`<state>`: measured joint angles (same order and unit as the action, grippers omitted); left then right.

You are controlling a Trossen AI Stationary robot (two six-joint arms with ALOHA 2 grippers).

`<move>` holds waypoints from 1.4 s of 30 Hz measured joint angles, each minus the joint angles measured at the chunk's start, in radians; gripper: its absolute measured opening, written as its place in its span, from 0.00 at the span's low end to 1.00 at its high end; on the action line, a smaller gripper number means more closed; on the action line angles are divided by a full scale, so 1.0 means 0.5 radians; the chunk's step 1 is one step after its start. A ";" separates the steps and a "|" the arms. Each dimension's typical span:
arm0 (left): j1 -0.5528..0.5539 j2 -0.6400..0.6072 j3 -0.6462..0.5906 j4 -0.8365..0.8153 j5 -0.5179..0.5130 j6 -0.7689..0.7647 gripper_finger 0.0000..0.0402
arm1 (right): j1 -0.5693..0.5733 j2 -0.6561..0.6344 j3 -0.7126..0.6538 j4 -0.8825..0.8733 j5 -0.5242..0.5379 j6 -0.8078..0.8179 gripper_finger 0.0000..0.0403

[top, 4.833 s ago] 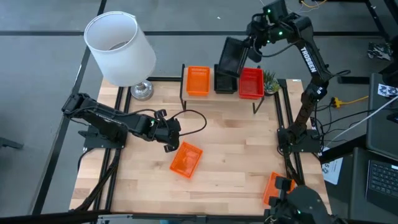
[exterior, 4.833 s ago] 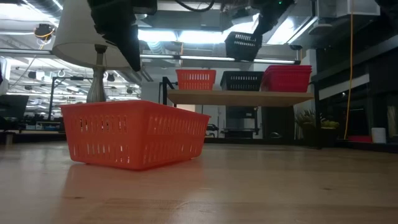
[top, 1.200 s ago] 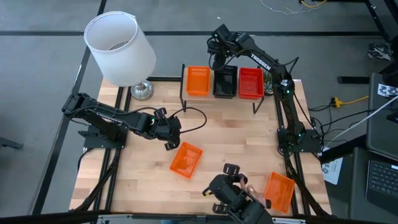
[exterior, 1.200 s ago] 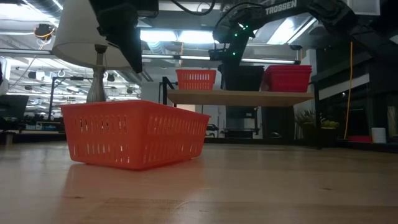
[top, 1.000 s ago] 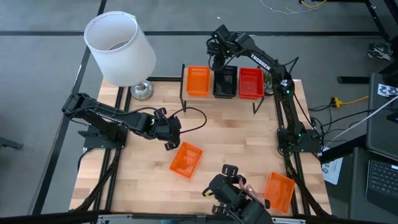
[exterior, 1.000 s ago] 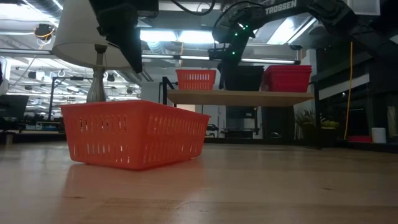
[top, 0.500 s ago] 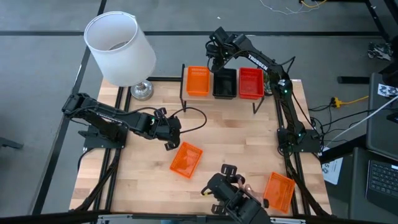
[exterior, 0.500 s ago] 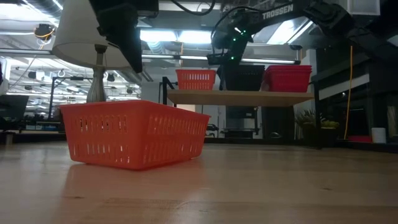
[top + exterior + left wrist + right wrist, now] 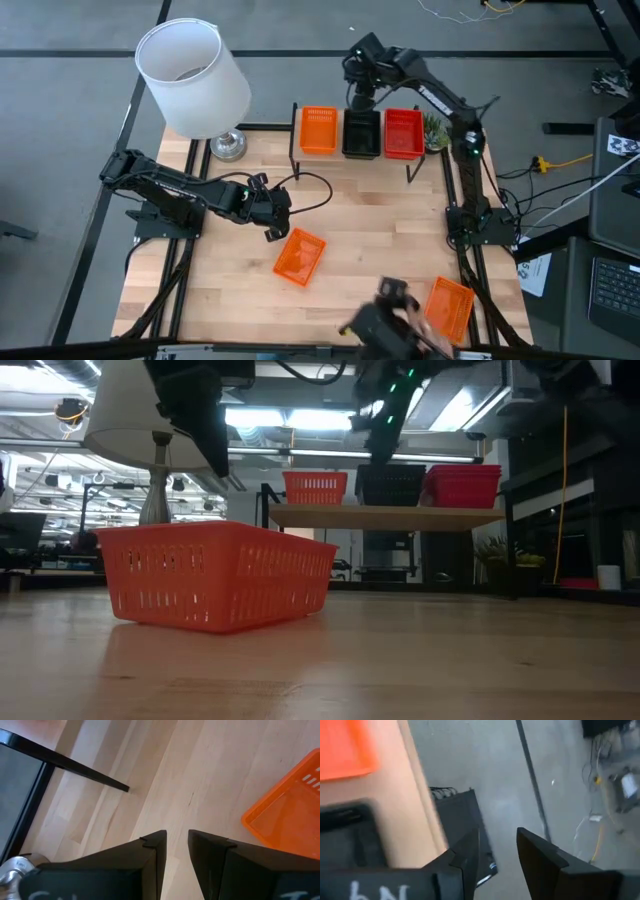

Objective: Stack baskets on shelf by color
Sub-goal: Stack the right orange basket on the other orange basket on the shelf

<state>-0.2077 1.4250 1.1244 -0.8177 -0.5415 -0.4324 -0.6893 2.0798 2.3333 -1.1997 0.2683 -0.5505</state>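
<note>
Right gripper (image 9: 362, 88) hung above the back edge of the shelf (image 9: 410, 160), over the black basket (image 9: 362, 135), fingers apart w/ nothing between them. Left gripper (image 9: 275, 212) hovered over the table (image 9: 380, 230), near the loose orange basket (image 9: 300, 256), fingers (image 9: 155, 851) a narrow gap apart, also empty.

Largest first: the table had plenty of bare wood mid-span, so approach room looked good. Lamp (image 9: 195, 78) stood at the far left corner, well apart from the shelf, but its shade overhangs that side. Shelf sat at the far edge holding three spots side by side: orange basket on shelf (image 9: 318, 130), then black, then red basket (image 9: 403, 134), walls just beside each other, prob to keep one colour per spot. That left little side room between them; entry from above seems the only clean route.

Second loose orange basket (image 9: 449, 308) lay near the front right edge, w/ a dark blurred object (image 9: 385, 320) just beside it; can't tell what it was.

Judgement: both loose orange ones belong on the orange spot.
</note>
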 joint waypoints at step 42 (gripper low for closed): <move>0.000 0.000 0.000 0.060 0.014 0.206 0.18 | 2.560 -1.889 -2.771 0.336 -1.330 3.826 0.32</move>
<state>-0.2077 1.4250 1.1244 -0.7876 -0.5343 -0.3294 0.5906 1.1353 0.9478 -1.0318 -0.3967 1.3626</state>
